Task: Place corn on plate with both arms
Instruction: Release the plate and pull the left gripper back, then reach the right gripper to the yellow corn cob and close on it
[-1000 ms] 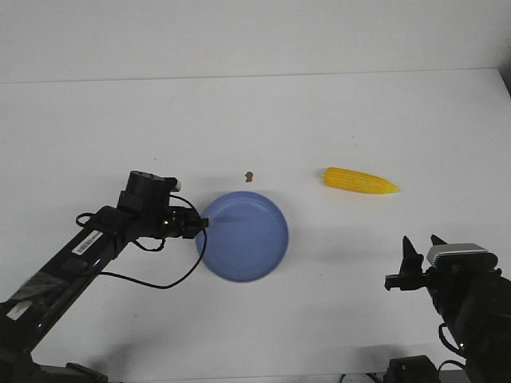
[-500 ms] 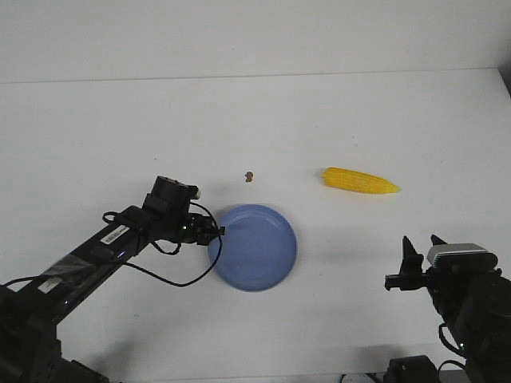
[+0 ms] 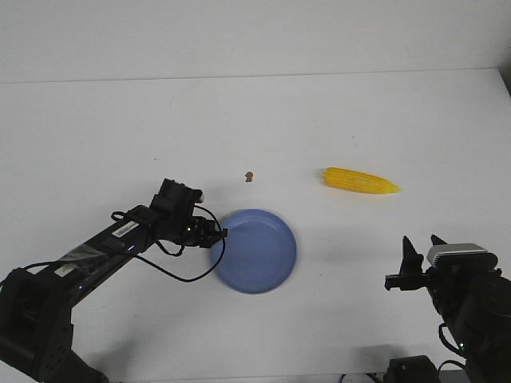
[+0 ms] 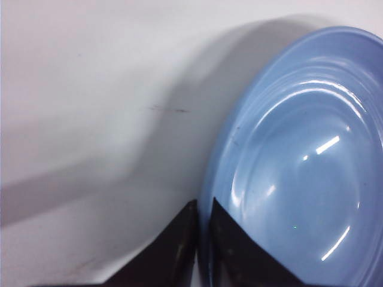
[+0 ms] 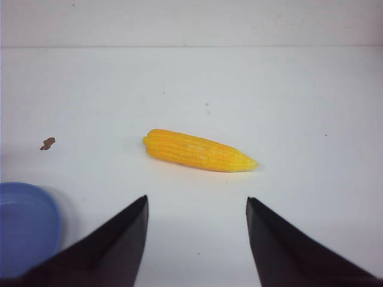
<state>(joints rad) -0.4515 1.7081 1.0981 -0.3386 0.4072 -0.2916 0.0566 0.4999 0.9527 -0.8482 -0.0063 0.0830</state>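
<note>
The periwinkle-blue plate [image 3: 257, 251] lies near the middle of the white table. My left gripper [image 3: 215, 234] is shut on the plate's left rim; in the left wrist view the two black fingers [image 4: 179, 251] pinch the rim of the plate [image 4: 299, 173]. The yellow corn [image 3: 359, 181] lies on the table to the right of and beyond the plate, tip pointing right. My right gripper [image 3: 419, 257] is open and empty at the front right, well short of the corn [image 5: 199, 151]. The plate's edge [image 5: 27, 224] also shows in the right wrist view.
A tiny brown speck [image 3: 249, 175] lies on the table just beyond the plate; it shows in the right wrist view [image 5: 47, 143] too. The table's far edge meets a pale wall.
My left arm has dragged the plate to the right and slightly toward the front. The right arm and the corn have not moved.
</note>
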